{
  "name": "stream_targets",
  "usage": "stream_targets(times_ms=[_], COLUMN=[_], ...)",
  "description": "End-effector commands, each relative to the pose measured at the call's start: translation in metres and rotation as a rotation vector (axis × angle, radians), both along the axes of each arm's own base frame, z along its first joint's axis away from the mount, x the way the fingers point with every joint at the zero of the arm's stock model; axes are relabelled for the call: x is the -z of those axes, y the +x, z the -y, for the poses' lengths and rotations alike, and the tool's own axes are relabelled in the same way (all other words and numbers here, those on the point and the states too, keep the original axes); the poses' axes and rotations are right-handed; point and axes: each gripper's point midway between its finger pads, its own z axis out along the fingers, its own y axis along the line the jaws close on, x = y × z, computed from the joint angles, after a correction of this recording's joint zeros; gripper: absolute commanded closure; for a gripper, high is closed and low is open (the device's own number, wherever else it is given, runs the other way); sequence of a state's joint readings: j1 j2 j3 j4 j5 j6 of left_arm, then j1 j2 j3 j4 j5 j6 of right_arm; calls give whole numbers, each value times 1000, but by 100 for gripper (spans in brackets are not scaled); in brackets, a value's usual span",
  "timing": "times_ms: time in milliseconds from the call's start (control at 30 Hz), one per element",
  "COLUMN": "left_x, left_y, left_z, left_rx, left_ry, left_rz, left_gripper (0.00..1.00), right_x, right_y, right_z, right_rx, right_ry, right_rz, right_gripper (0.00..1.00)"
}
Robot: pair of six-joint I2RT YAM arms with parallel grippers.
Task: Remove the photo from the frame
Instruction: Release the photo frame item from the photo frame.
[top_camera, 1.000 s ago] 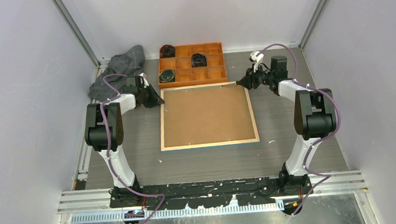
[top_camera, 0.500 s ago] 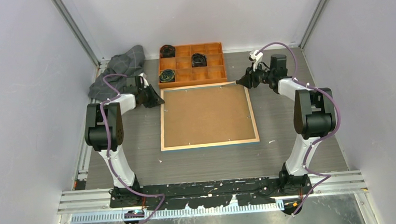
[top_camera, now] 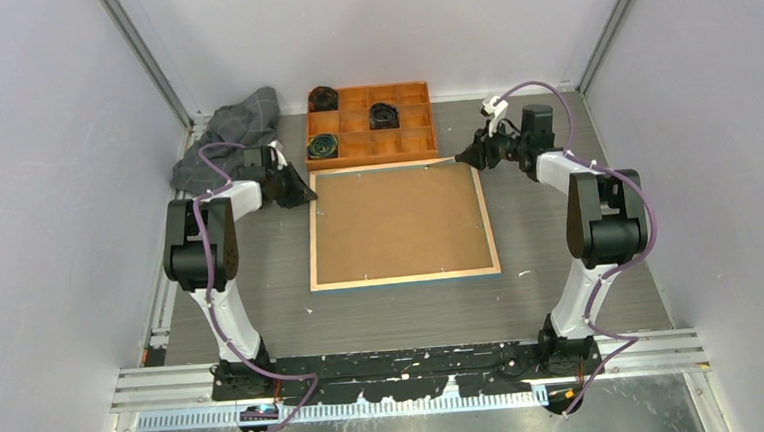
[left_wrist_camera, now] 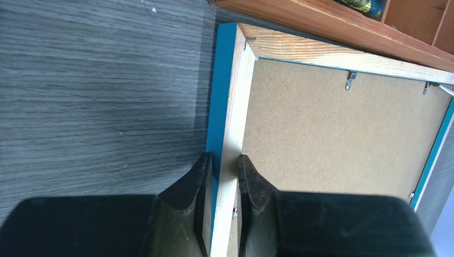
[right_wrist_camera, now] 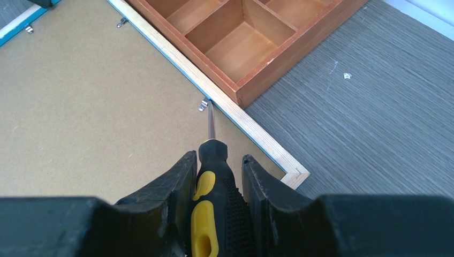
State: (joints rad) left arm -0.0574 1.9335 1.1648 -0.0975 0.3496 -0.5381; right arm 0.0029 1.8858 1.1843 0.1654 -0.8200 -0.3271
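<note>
your left arm [top_camera: 199, 245] and right arm [top_camera: 599, 223] both show white links, bulky black joints, a looping purple cable [top_camera: 535, 85] and matte black wedge-shaped fingers [left_wrist_camera: 256, 190] tapering to blunt tips.

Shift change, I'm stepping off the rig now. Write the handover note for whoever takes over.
Left gripper: shut on the frame, on its left rail near the far corner.
Right gripper: shut on a black-and-yellow screwdriver, with the tip at a metal clip on the far rail.
Things: the frame lies face down, just in front of the orange compartment tray. The backing board sits in it. The photo is not visible, presumably under the board.
Done: frame gripped, tool set at a clip.
Left: turn the clips aside, lift out the board, take out the photo.
</note>
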Motion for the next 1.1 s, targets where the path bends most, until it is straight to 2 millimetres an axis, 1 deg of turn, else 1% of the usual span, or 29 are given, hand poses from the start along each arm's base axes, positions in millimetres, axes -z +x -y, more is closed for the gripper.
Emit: stream_targets(times_ms=[0, 633, 1067], left_x=[38, 38, 38], left_y=[-13, -13, -13], left_z=[-3, -3, -3], left_rx=[-15, -15, -15], left_ry=[32, 32, 30], left_rz=[-102, -102, -102], left_gripper=[100, 99, 100], right_x=[16, 21, 20], right_y=[5, 1, 3], right_z=[-3, -4, -4], right_rx=[20, 0, 4], right_ry=[-40, -49, -49], right_rz=[3, 1, 0], right_gripper=[99, 99, 99])
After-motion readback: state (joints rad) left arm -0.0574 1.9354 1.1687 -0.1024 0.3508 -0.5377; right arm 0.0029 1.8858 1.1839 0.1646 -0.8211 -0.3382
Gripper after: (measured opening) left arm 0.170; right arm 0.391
